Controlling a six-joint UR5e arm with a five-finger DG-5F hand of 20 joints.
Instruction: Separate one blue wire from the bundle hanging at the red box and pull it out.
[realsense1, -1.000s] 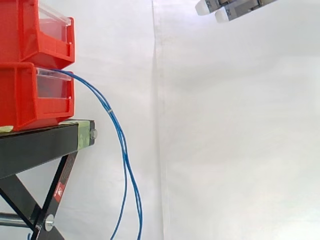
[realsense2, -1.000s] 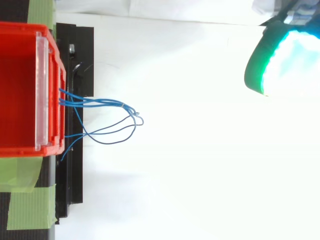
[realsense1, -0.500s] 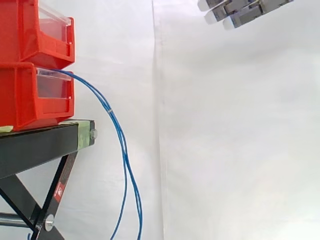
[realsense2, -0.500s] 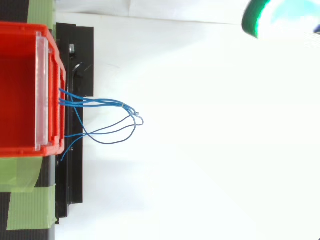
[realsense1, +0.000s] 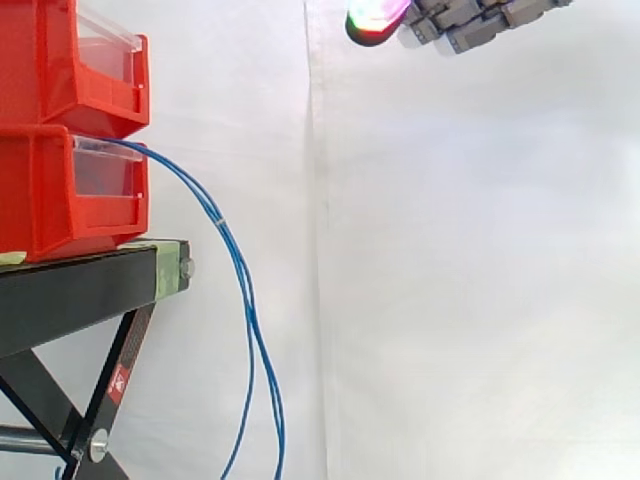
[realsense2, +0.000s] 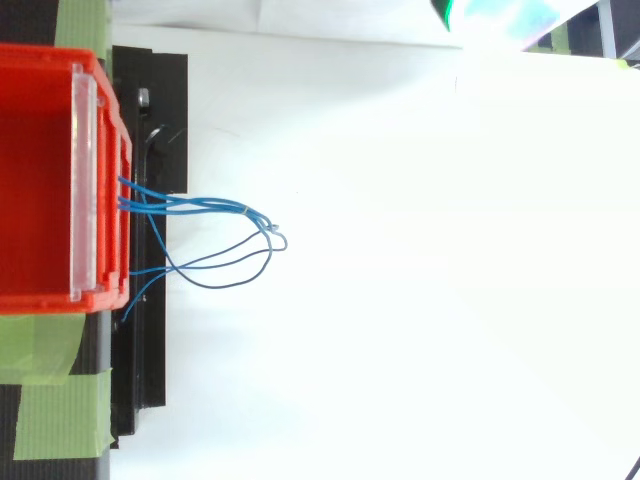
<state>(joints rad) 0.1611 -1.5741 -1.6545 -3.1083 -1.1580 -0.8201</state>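
**Item:** blue wire bundle (realsense1: 246, 290), hanging from the lower red box (realsense1: 50, 200) on the black stand (realsense1: 70, 285); untouched.
**Hand** (realsense1: 455, 20): high, well apart from the bundle, outstretched, empty.
**Step:** approach.
**Next:** descend to the bundle and isolate one wire.

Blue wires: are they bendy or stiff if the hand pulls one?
Probably bendy: the blue wires droop in long curves below the red box. Likely light, being thin. They cross, so one may drag others.
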